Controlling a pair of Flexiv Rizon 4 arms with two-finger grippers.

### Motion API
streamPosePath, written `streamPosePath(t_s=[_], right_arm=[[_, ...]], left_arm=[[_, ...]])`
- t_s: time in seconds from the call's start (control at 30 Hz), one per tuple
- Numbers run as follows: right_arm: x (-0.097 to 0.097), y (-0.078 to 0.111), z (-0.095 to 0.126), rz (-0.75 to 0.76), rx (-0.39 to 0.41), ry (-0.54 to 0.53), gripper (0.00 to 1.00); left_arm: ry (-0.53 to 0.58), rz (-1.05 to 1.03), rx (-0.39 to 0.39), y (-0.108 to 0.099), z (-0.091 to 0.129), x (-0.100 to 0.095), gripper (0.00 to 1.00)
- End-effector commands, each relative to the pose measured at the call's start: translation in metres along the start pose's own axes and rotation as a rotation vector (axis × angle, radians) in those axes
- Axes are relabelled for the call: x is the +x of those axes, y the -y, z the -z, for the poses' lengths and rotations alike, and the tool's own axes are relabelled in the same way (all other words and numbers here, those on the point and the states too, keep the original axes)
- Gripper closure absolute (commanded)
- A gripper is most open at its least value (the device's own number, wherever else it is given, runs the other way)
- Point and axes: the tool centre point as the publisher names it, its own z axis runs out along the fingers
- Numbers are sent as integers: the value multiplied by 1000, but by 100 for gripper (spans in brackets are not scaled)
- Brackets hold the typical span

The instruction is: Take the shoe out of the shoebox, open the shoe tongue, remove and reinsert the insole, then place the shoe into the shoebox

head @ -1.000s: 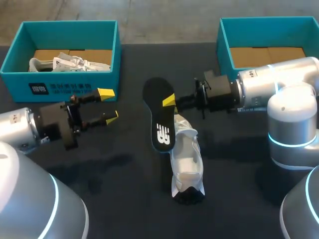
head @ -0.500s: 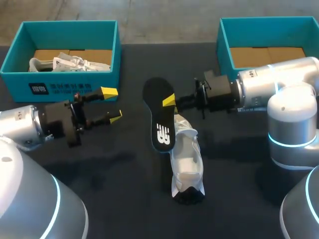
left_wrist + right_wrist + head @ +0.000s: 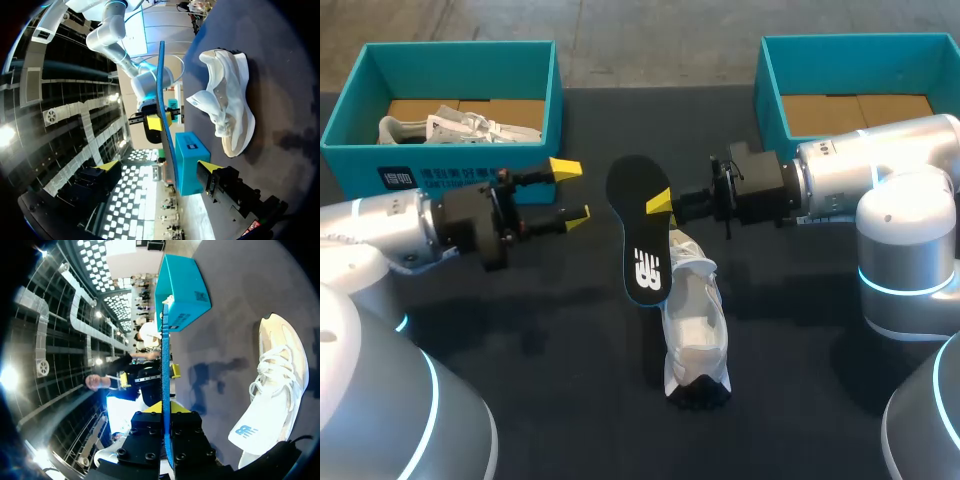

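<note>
A black insole (image 3: 640,235) with a white logo hangs tilted above the table, and my right gripper (image 3: 659,203) is shut on its edge. Below it a white shoe (image 3: 695,330) lies on the dark table, heel toward the front. My left gripper (image 3: 571,190) stands open just left of the insole, apart from it. In the left wrist view the insole (image 3: 165,125) shows edge-on ahead of the open left gripper (image 3: 159,166), with the shoe (image 3: 225,100) beyond. In the right wrist view the insole (image 3: 165,355) rises from my right gripper (image 3: 166,409), beside the shoe (image 3: 275,380).
A teal shoebox (image 3: 350,160) at the back left holds another white shoe (image 3: 460,125) and paper. A second teal shoebox (image 3: 768,90) stands at the back right, behind my right arm. The left box (image 3: 182,290) also appears in the right wrist view.
My left arm has moved right and a little back, bringing its open gripper close to the insole. The right arm, insole and shoe have stayed put.
</note>
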Motion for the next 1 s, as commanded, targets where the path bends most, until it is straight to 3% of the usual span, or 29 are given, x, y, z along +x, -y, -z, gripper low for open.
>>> streamPosePath(t_s=[0.03, 0.47, 0.73, 1.0], right_arm=[[0, 0, -2, 0, -3, 1, 100], [0, 0, -2, 0, -3, 1, 100], [0, 0, -2, 0, -3, 1, 100], [0, 0, -2, 0, -3, 1, 100]], left_arm=[[4, 6, 27, -5, -16, 8, 0], [15, 33, 70, -2, -38, 11, 0], [12, 31, 65, -6, -49, 15, 10], [-4, 17, 61, -3, -60, 18, 27]])
